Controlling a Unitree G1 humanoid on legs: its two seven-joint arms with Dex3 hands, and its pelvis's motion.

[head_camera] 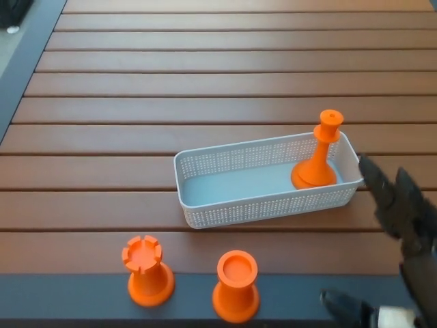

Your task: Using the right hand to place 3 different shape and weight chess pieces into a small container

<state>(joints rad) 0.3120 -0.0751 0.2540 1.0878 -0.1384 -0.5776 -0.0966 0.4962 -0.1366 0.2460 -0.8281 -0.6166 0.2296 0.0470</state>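
- While our right hand hangs empty, fingers spread, two upright pieces wait near-left of it
- Flat-topped piece lies nearer than crenellated one
- Basket holds one

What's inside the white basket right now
One orange chess piece stands upright at the right end of the white basket. The rest of its floor looks bare; the near wall hides a thin strip.

So there's one tall orange piece standing in the white basket mid-frame, two more pieces at the bottom edge, right hand spread wide lower right.
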